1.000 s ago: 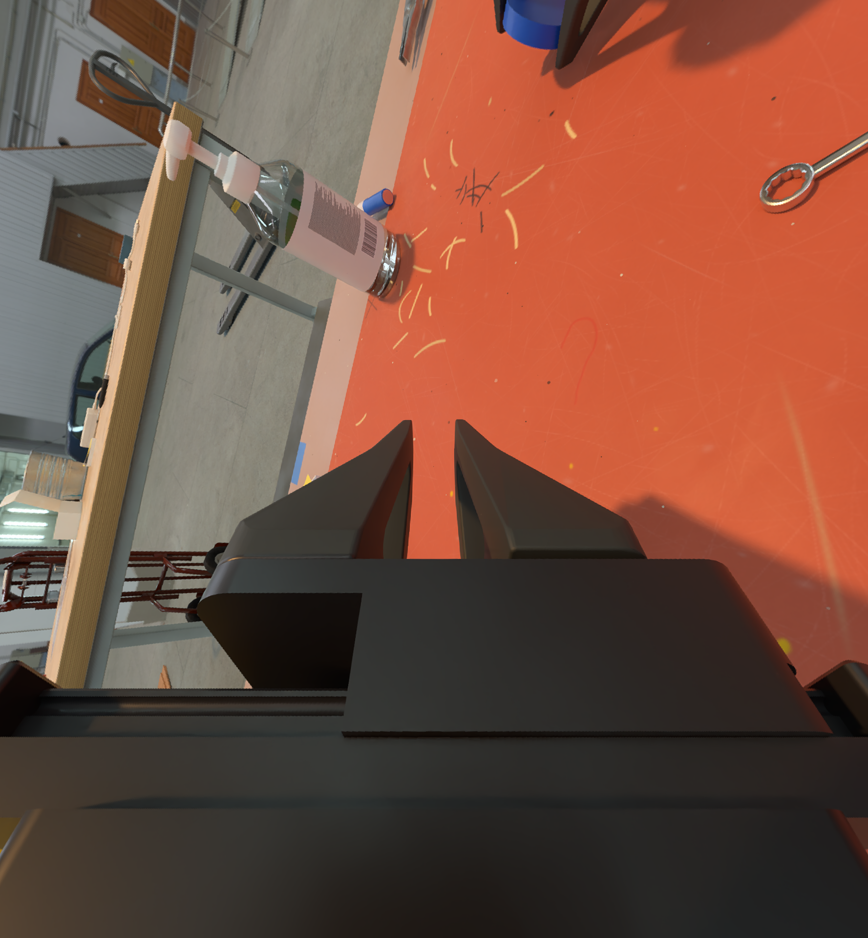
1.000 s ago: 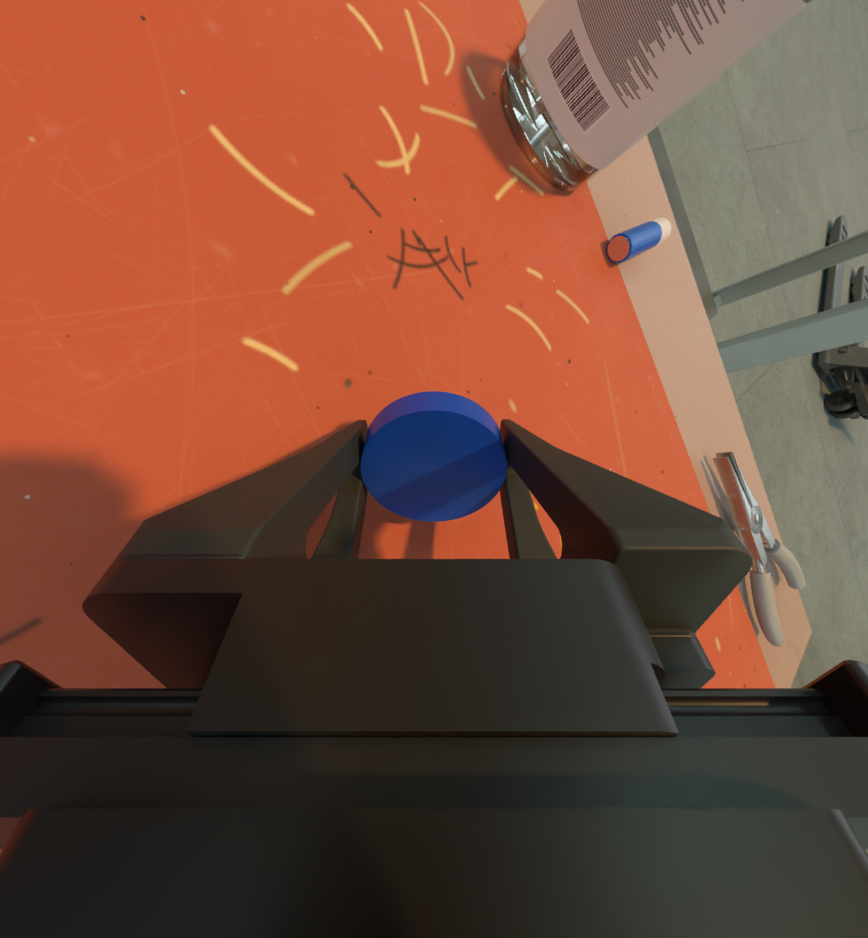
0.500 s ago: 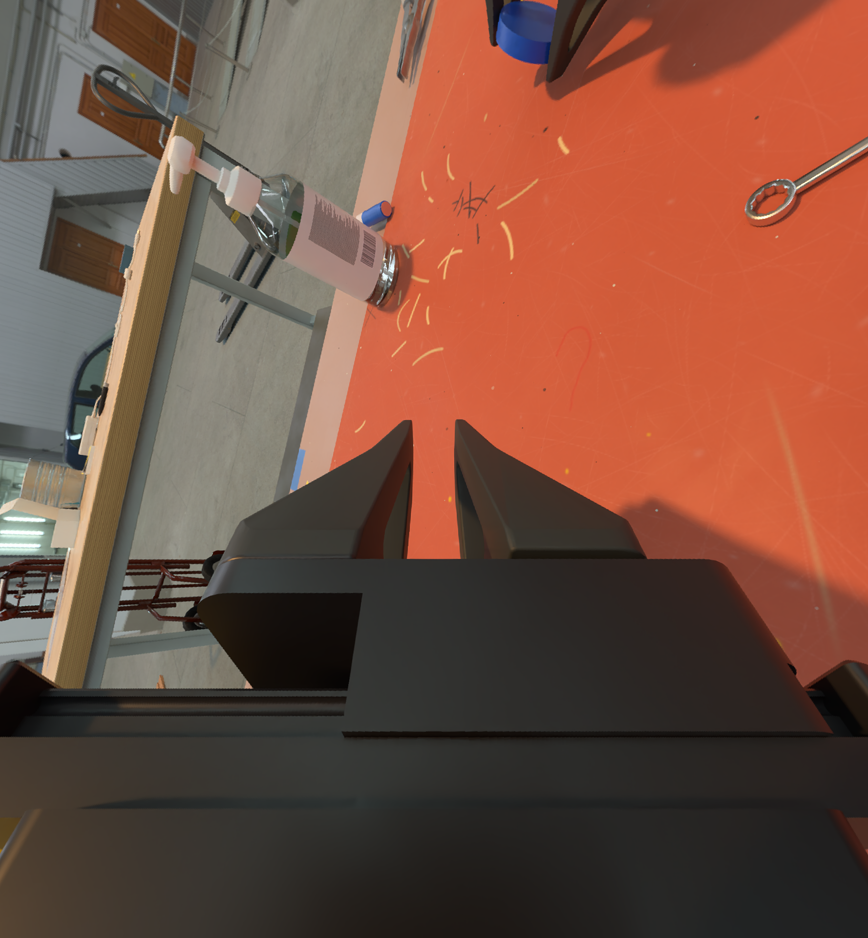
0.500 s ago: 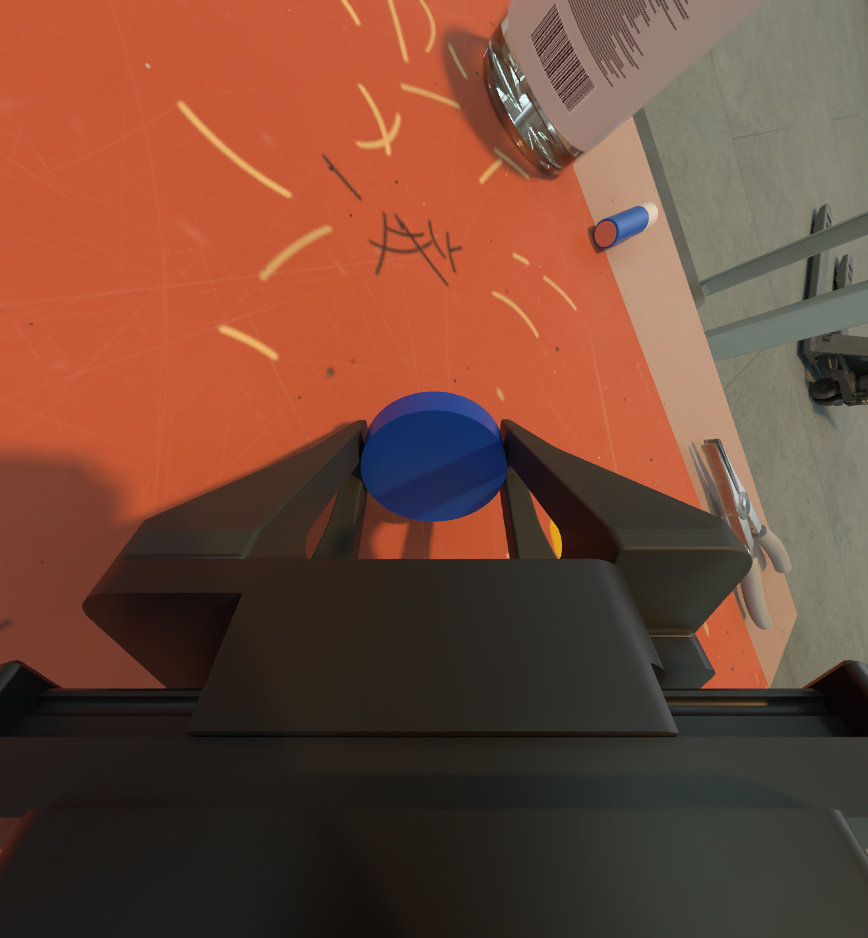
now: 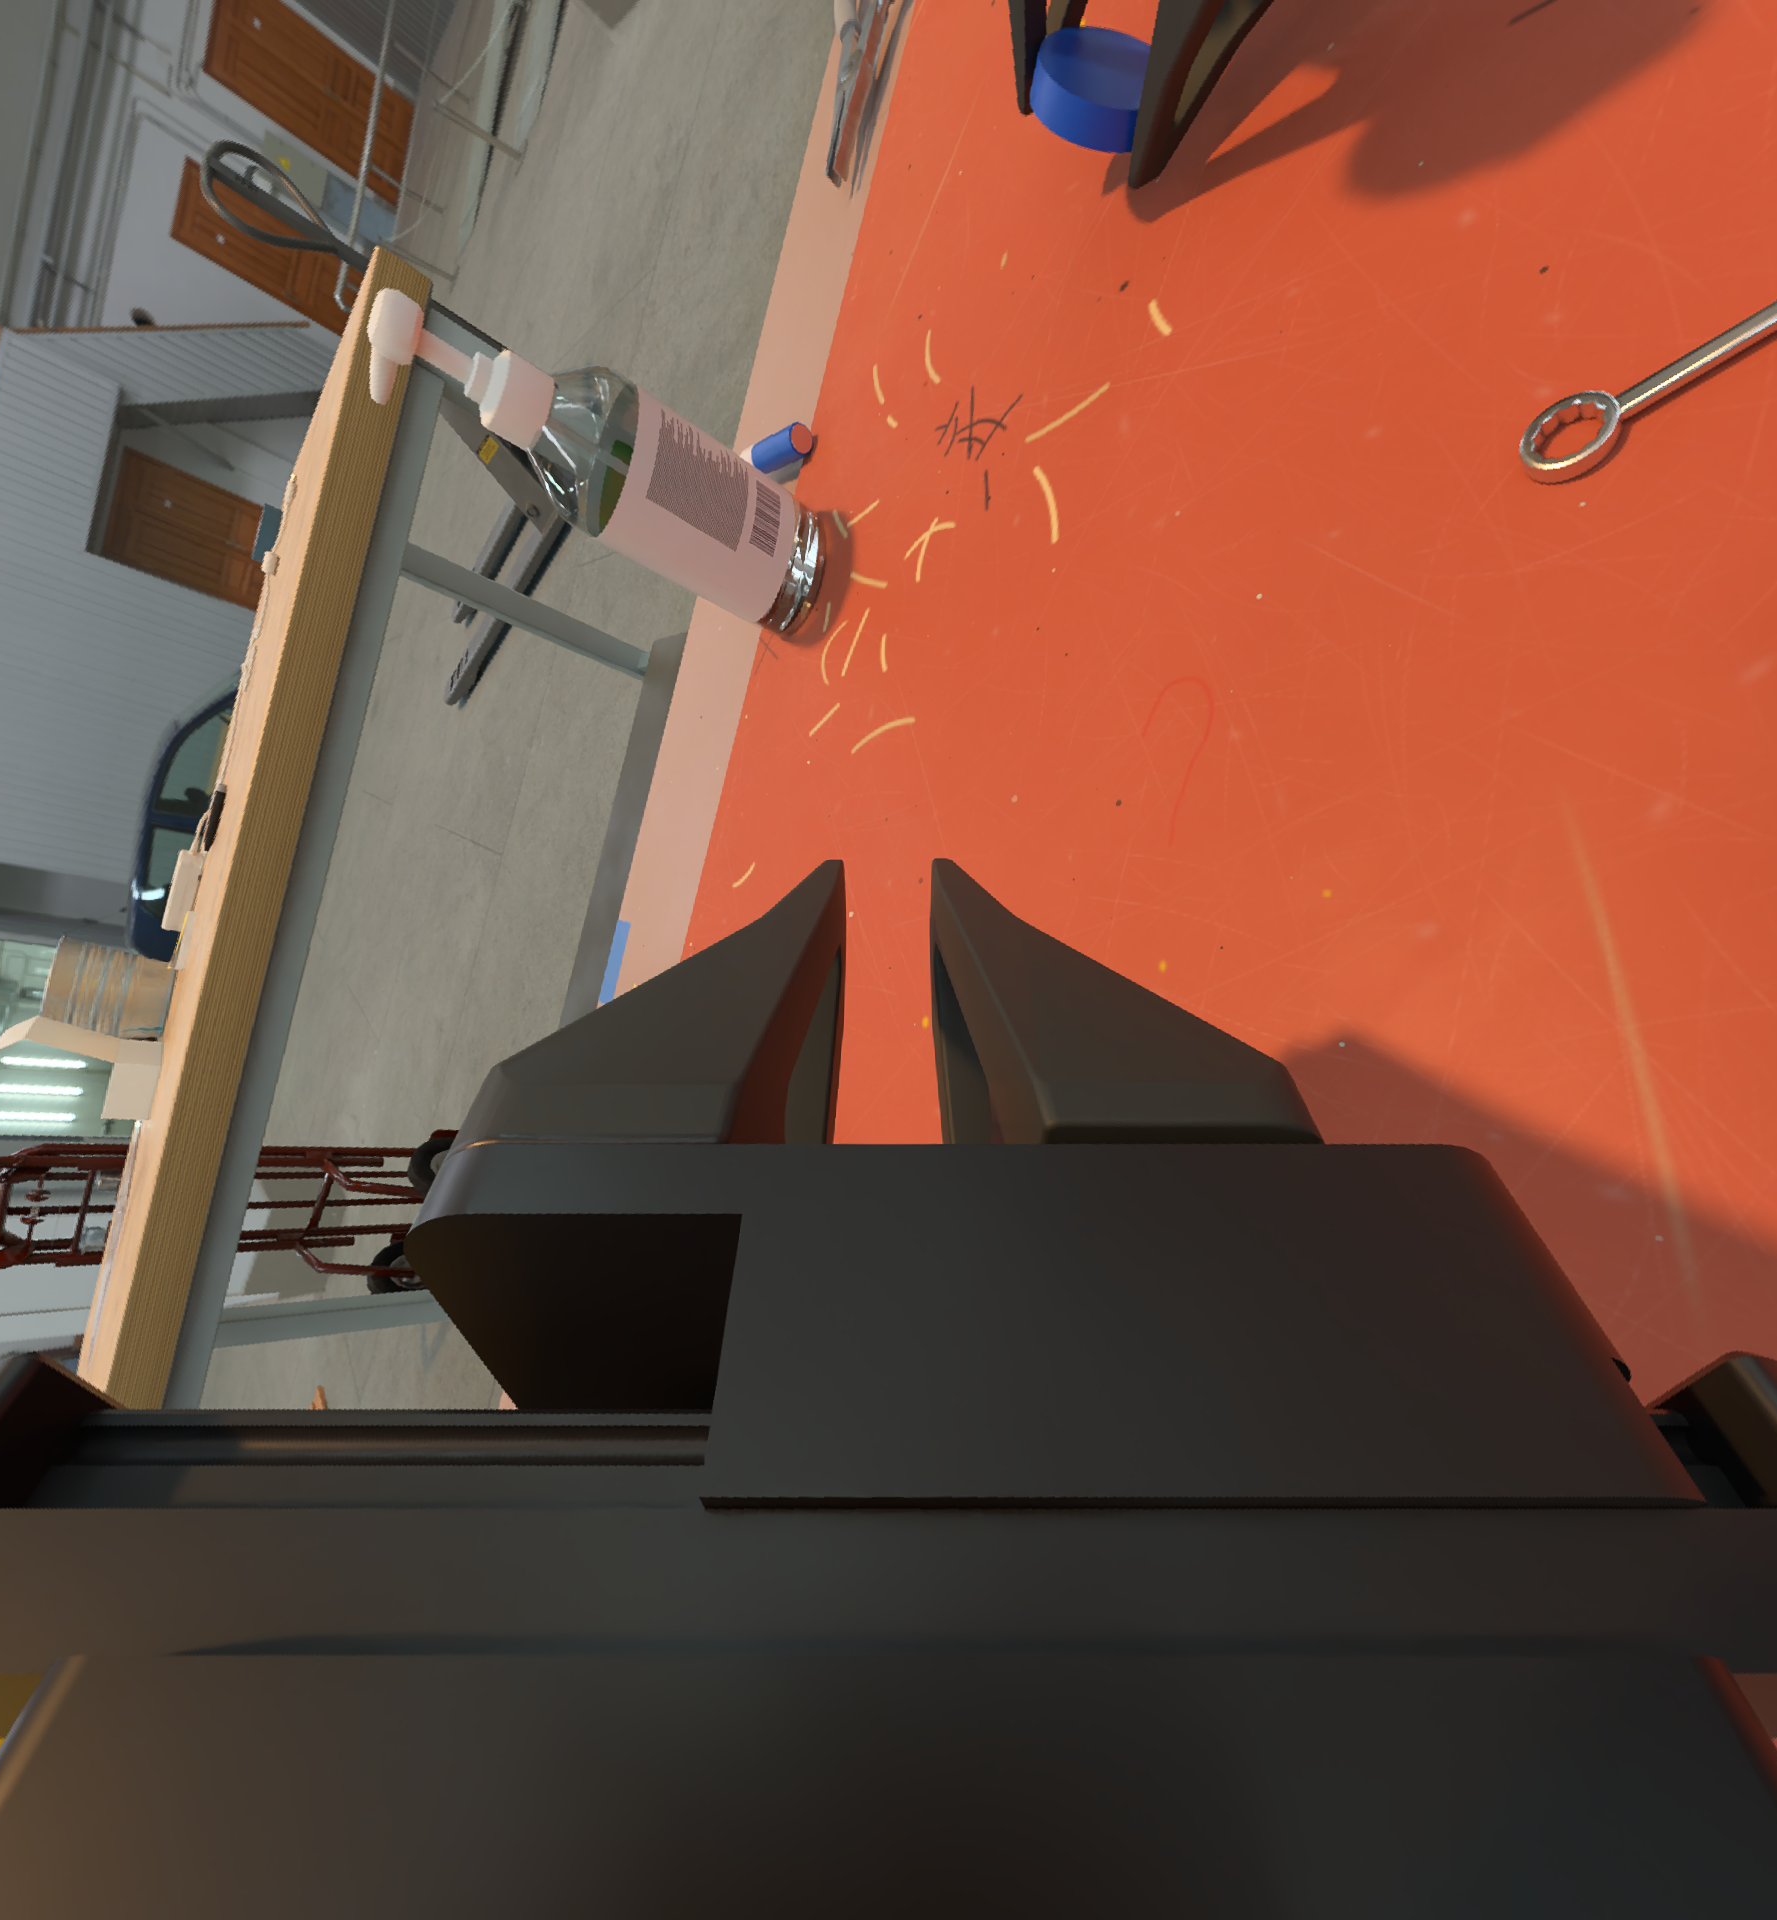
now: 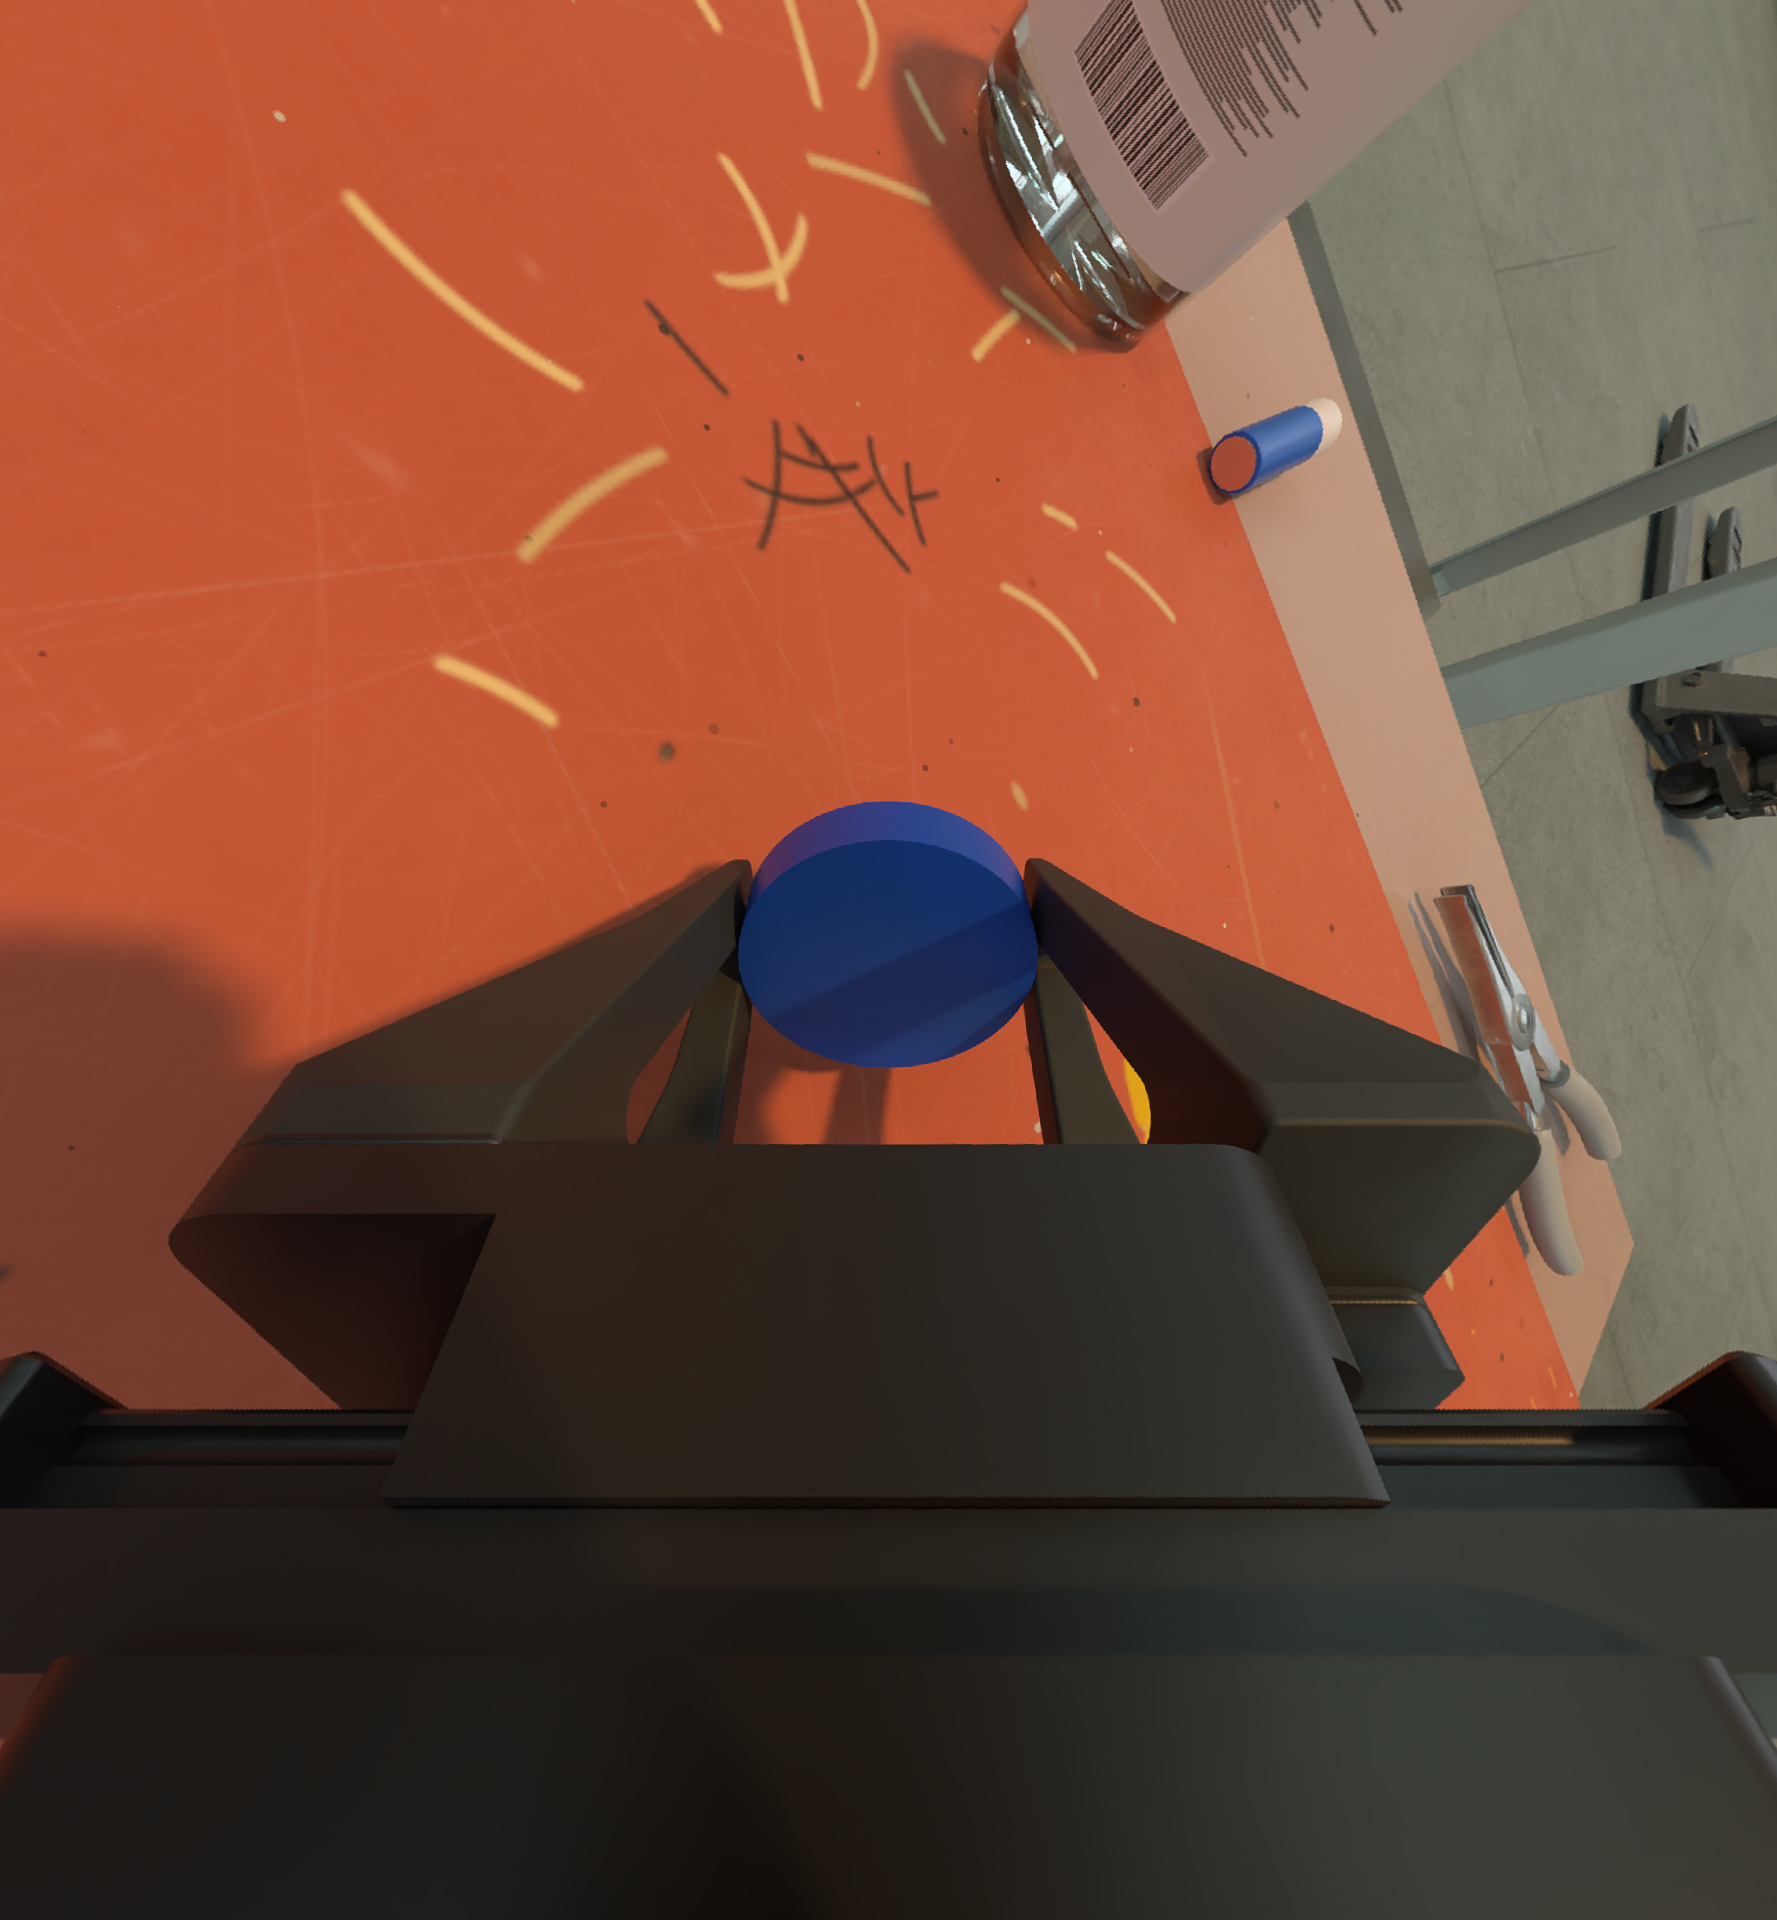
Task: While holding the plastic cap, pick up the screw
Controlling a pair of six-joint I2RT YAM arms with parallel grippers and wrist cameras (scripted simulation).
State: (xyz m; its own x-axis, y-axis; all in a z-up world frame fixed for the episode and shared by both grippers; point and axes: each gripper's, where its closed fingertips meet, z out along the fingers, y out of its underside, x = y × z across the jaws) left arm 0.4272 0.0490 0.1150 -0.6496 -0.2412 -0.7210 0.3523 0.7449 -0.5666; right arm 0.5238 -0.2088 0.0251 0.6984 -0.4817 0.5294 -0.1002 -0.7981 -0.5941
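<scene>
My right gripper is shut on the round blue plastic cap and holds it above the orange mat. The cap and the right fingers also show at the top of the left wrist view. My left gripper hangs over the mat near its left edge. Its jaws stand almost together with a narrow slit, and nothing shows between them. No screw shows in either view.
A pump bottle stands at the mat's edge, also in the right wrist view. A small blue cylinder lies next to it. A ring wrench lies to the right. Pliers lie on the table's pale border.
Both wrist views have shifted only slightly, so the bottle and marks look about the same size. The right gripper and cap have come further into the left wrist view. Both jaws are unchanged.
</scene>
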